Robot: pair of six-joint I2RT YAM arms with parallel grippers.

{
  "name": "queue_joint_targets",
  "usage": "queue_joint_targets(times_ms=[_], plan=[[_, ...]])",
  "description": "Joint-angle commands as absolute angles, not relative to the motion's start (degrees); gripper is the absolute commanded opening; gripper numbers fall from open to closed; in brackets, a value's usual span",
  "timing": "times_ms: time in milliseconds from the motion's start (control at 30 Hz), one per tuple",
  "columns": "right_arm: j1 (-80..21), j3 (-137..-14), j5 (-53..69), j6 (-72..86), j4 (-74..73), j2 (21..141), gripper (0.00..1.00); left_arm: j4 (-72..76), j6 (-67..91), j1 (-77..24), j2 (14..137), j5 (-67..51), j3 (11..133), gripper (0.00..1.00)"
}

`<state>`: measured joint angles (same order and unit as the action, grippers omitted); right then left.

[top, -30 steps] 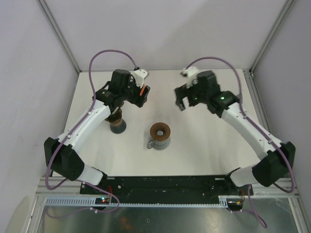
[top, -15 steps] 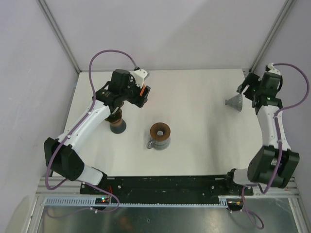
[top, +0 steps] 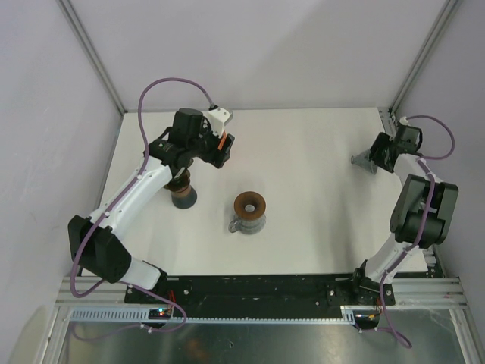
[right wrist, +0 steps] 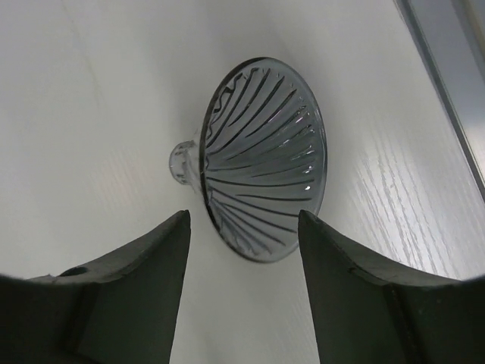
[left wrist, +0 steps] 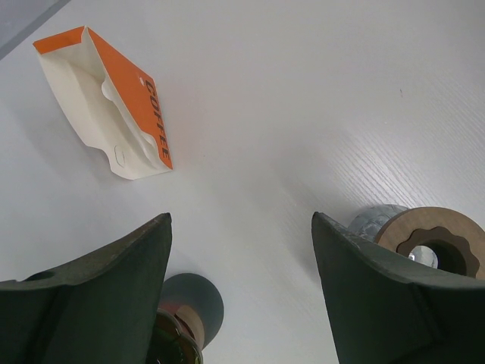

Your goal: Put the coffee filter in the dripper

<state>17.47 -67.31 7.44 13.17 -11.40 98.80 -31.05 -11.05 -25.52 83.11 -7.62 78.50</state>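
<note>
The dripper [right wrist: 261, 155], a smoky ribbed glass cone, lies on its side by the table's right edge [top: 362, 159]. My right gripper [right wrist: 242, 216] is open just short of its rim, a finger on either side, touching nothing; in the top view it [top: 377, 155] sits right beside the cone. My left gripper [left wrist: 239, 220] hangs open and empty above the table at the back left [top: 221, 148]. No coffee filter shows. An open orange and white box [left wrist: 106, 106] marked COFFEE lies beyond the left fingers.
A grey cup with a brown ring on top [top: 249, 206] stands mid-table, also in the left wrist view [left wrist: 432, 243]. A dark grey and brown vessel [top: 182, 194] stands under the left arm. The metal frame rail [right wrist: 447, 83] runs close behind the dripper.
The right arm swung from the middle of the table out to the right edge beside the dripper, and its jaws narrowed. The left arm has not moved.
</note>
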Motion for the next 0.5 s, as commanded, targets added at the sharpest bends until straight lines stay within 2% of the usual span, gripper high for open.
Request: queue_joint_targets(times_ms=[0,167,300,367,467], plan=[[17.24,-67.87,10.65,8.74,-5.32,102.22,0.59,-30.48,-11.86,-25.20,81.00,-7.59,78.41,0.79],[16.10,-67.85,10.33,4.35,-4.49,104.58,0.37,-30.42,-12.01,-25.22,80.99,-7.42,78.48,0.79],[14.33,-67.85,8.07,1.59,-3.99,105.22,0.07,-30.45,-12.05,-25.22,81.02,-7.25,78.40,0.79],[13.01,-67.85,5.69,0.62,-4.58,104.86,0.02,-30.49,-12.09,-25.22,80.94,-7.24,78.42,0.79],[9.82,-67.85,1.33,-2.41,-5.49,103.25,0.00,-30.50,-12.17,-25.18,80.81,-7.10,78.43,0.79]])
